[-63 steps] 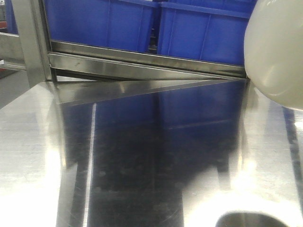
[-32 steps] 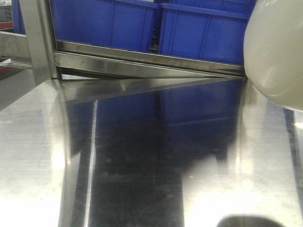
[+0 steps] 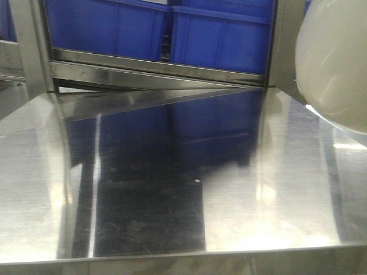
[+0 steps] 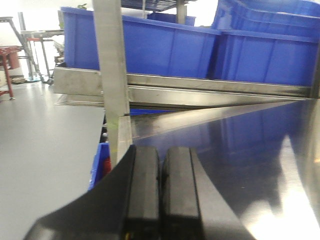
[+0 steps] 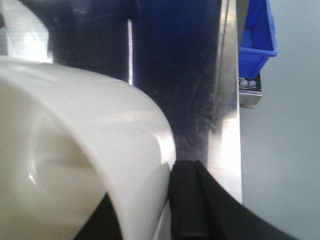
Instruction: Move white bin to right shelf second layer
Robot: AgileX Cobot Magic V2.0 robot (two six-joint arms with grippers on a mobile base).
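The right hand pinches one wall of the white bin, which hangs over the right edge of the desk. The left hand is closed and empty. I think it is better to carry the bin level and slowly, because a one-wall grip may slip.

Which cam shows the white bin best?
Right wrist: the white bin fills the lower left of the frame, its wall pinched by the right gripper. Front view shows only its rounded outside, cropped at right. Left wrist: none.
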